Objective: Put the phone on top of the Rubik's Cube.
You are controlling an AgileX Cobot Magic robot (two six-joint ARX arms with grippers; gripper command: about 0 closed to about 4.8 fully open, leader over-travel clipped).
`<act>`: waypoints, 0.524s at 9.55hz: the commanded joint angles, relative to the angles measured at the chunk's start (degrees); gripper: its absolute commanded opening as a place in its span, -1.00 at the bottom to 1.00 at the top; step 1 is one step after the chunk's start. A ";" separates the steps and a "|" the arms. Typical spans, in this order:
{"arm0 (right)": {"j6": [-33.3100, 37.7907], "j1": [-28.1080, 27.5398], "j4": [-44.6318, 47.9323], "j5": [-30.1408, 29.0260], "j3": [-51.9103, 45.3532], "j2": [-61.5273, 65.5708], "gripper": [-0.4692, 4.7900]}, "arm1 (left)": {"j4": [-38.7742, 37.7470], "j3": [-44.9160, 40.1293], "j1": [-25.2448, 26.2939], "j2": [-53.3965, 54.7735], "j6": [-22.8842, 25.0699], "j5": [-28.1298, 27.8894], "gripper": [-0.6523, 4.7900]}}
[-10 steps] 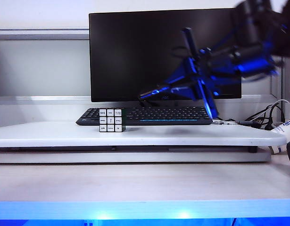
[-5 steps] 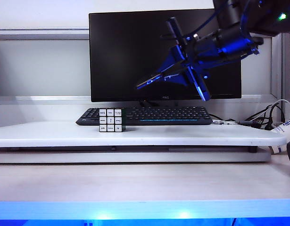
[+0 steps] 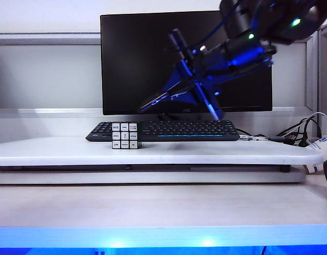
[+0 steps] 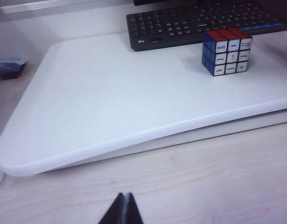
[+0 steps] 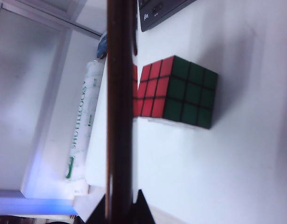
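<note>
**Phone in the air, cube on the board**

Exterior view: the right claw (image 3: 192, 87) is up in front of the dark monitor (image 3: 136, 58), clamped tight on the phone (image 3: 163, 97). The phone slants down toward the left, its low end above the keyboard (image 3: 168, 130) and well clear of it. The Rubik's Cube (image 3: 126, 135) sits on the white board (image 3: 206, 151), white face to the camera, just in front of the keyboard's left part. The phone's tip hangs above the cube and off to its right, apart from it.

Left wrist view: the left claw (image 4: 124, 210) has its tips pressed together, holding nothing, low over the wooden tabletop (image 4: 204, 177). The cube (image 4: 226, 52) is far off on the board (image 4: 110, 102), beside the keyboard (image 4: 190, 21).

Right wrist view: the phone's thin dark edge (image 5: 120, 107) runs straight through the picture, pinched between the claw tips (image 5: 120, 207). The cube (image 5: 176, 91) lies beyond it, red and green faces showing, partly hidden by the phone's edge.
</note>
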 commanded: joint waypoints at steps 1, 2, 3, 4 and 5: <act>1.73 1.33 3.52 -1.64 6.38 4.07 -0.85 | 0.83 -0.04 0.07 0.00 0.22 0.00 -0.78; 2.84 2.25 3.87 -2.23 8.07 6.08 -0.85 | 0.81 -0.04 0.07 0.02 0.20 0.00 -0.78; 3.54 3.28 4.24 -1.92 8.85 7.61 -0.85 | 0.76 -0.04 0.07 0.02 0.20 0.00 -0.78; 3.58 3.41 4.28 -1.81 9.07 8.13 -0.85 | 0.76 -0.04 0.07 0.02 0.20 -0.02 -0.78; 4.46 3.96 5.79 -1.66 9.07 9.14 -0.85 | 0.81 -0.04 0.07 0.02 0.22 0.00 -0.78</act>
